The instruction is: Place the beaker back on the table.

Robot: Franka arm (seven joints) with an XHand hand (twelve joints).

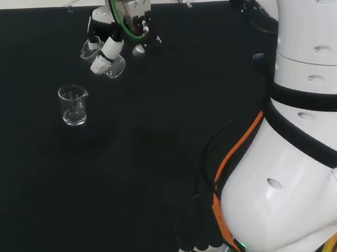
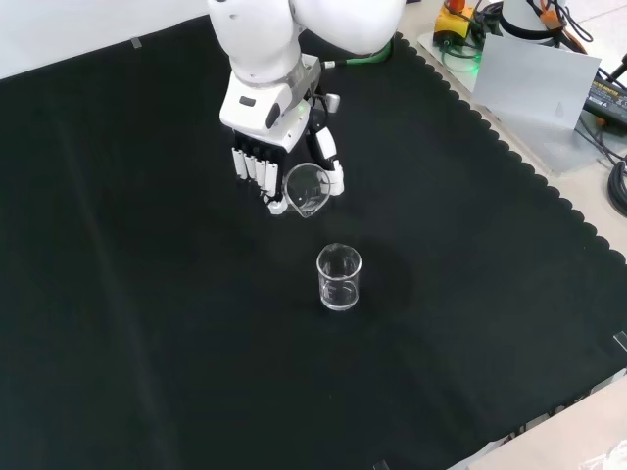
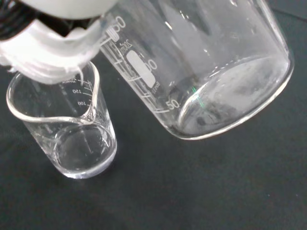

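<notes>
Clear glass, 2 beakers: I see the hand (image 2: 263,147) curled round the tilted beaker (image 2: 306,188), holding it above the black surface (image 2: 147,323). In the front view, a second beaker (image 2: 339,277) stands upright on the cloth just nearer. I can't tell whether either holds liquid.

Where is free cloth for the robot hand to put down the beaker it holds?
The robot hand holds a tilted beaker. Only the standing beaker occupies the black cloth nearby. Cloth left and right of it in the front view is bare.
</notes>
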